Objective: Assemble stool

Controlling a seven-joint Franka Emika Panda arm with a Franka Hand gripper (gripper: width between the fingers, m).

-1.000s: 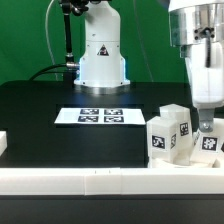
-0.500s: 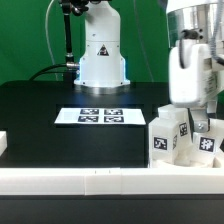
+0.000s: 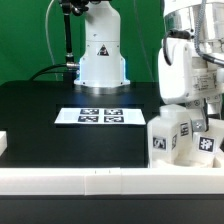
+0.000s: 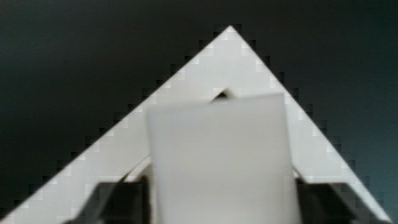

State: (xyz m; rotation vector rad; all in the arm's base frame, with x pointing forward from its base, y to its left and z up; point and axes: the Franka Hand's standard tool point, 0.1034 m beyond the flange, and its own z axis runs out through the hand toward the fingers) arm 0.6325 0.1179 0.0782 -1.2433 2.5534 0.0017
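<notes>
Stool leg (image 4: 217, 150) clamped in claw (image 4: 214, 192), wrist view only; exterior hides grip

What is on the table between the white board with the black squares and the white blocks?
Nothing: in the exterior view, only bare black table shows between the marker board and the stool legs.

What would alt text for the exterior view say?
A white robot arm's gripper reaches down among white tagged stool legs clustered at the exterior view's right, behind a long white rail. The marker board lies flat on the black table.
</notes>
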